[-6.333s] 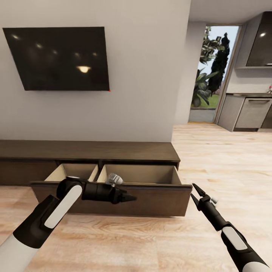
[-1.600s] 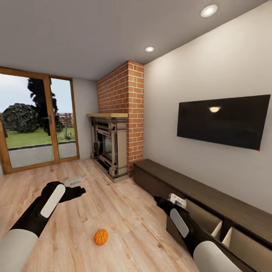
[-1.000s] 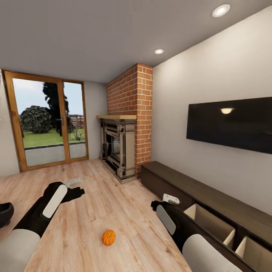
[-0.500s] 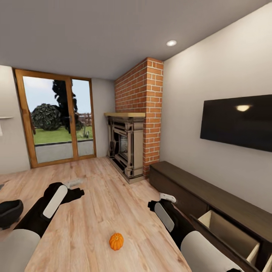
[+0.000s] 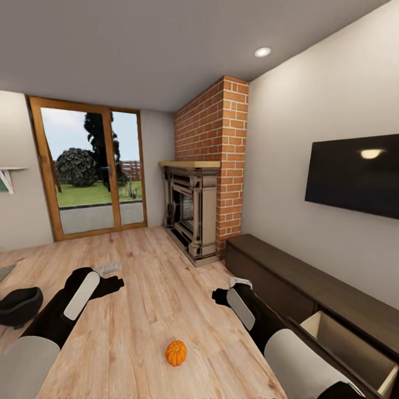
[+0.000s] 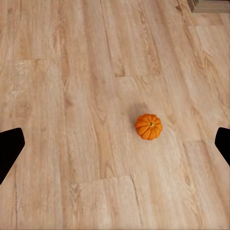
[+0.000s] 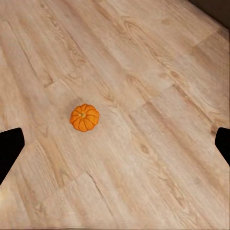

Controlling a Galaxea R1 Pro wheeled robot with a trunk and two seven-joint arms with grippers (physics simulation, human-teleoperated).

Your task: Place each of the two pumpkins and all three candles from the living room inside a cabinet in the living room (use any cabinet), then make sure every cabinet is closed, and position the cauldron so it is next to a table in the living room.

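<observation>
So the pumpkin (image 5: 176,353) sits on bare floor (image 5: 144,310), between both arms, about 5 o'clock of the left gripper (image 5: 113,284) and 7 o'clock of the right gripper (image 5: 221,295), slightly nearer the right. Both jaws spread wide, empty. Cauldron (image 5: 19,306) at 9 o'clock, open cabinet (image 5: 310,299) at 3.

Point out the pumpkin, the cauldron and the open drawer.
pumpkin (image 5: 176,353), head view, middle of its ribbed body
cauldron (image 5: 20,306), head view, its black side
open drawer (image 5: 354,348), head view, pale inner floor
</observation>
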